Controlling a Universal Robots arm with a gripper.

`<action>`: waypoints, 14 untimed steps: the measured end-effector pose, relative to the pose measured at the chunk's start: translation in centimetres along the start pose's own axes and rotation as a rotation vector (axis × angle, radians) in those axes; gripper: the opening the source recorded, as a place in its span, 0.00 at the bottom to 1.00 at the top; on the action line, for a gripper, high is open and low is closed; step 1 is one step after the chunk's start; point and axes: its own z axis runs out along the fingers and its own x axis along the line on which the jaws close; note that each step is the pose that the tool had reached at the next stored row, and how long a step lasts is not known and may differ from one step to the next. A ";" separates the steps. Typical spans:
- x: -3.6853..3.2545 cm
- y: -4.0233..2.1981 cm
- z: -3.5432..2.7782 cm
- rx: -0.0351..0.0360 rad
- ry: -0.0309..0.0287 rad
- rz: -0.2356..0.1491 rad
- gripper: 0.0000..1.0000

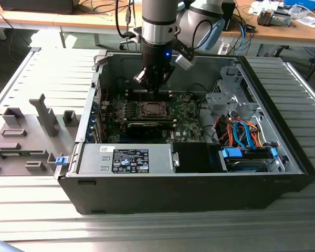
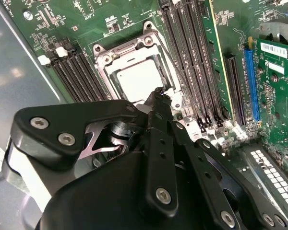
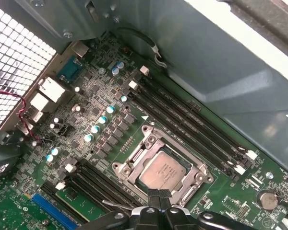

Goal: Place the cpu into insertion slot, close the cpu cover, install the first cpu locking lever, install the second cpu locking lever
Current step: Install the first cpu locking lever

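Note:
The cpu lies flat in the insertion slot on the green board, its silver top showing in both wrist views. The cpu cover lies down around the chip's edges, its silver frame framing the chip. My gripper hovers just beside the socket's edge with its black fingers pressed together and nothing between them; its tip stands close to the frame's rim. In the exterior view the gripper hangs inside the open computer case, right above the socket. A thin silver lever wire sticks out beside the socket.
Black memory slots flank the socket on both sides. A green card with a blue slot stands nearby. The case holds a power supply box and a drive cage with blue and orange cables. A grey fixture sits at the exterior view's left.

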 end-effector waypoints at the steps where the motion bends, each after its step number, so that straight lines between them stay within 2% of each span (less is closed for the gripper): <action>1: 0.00 0.00 0.00 0.0006 0.0006 0.005 0.11; 14: 0.00 0.00 0.00 0.0011 0.0027 0.055 0.11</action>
